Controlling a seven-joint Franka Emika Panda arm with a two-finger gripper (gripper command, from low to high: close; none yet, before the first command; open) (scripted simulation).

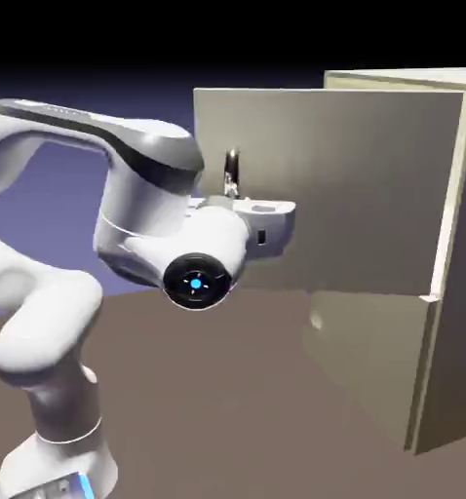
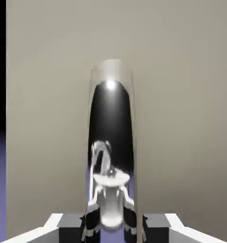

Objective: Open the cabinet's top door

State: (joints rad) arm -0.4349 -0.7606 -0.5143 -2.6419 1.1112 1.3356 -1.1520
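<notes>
The door [image 1: 325, 185] stood swung well out from the cabinet [image 1: 451, 273], its free edge toward the exterior view's left, hinged at the right above the shorter lower panel [image 1: 368, 361], which was shut. The tool [image 1: 239, 190] was pressed together on the handle [image 1: 231, 172]; in the hand view the dark curved handle [image 2: 111, 142] ran up between the grey fingertips [image 2: 70, 223]. The risk judged greatest was slip: the handle looked smooth and rounded, so a pull off the door's arc could drag the pads along or off it. A second risk was the wrist, already sharply folded beside the panel, binding or striking the door face if the swing went further.
</notes>
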